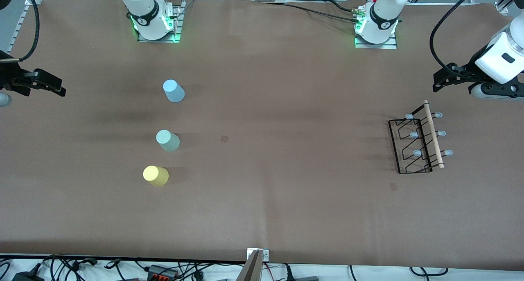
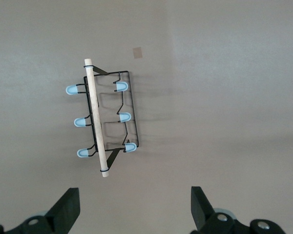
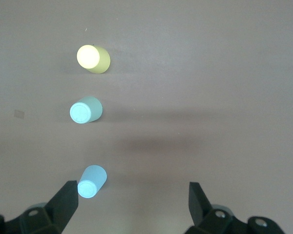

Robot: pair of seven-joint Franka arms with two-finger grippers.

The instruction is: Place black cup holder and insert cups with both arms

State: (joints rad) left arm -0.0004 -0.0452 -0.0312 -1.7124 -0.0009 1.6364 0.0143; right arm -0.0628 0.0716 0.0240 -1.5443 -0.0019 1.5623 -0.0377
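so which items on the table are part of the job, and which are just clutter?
Job:
black wire cup holder with wooden rod handle
light blue plastic cup
mint green plastic cup
yellow plastic cup
left gripper, open
right gripper, open

Clutter:
two small brown tape squares

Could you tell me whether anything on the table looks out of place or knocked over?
Nothing stands out. The black cup holder stands upright, its prongs bare. The light blue, mint green and yellow cups stand upside down in a row, apart from one another.

Bare table between cups (image 1: 168,140) and cup holder (image 1: 417,144); gaps between cups.
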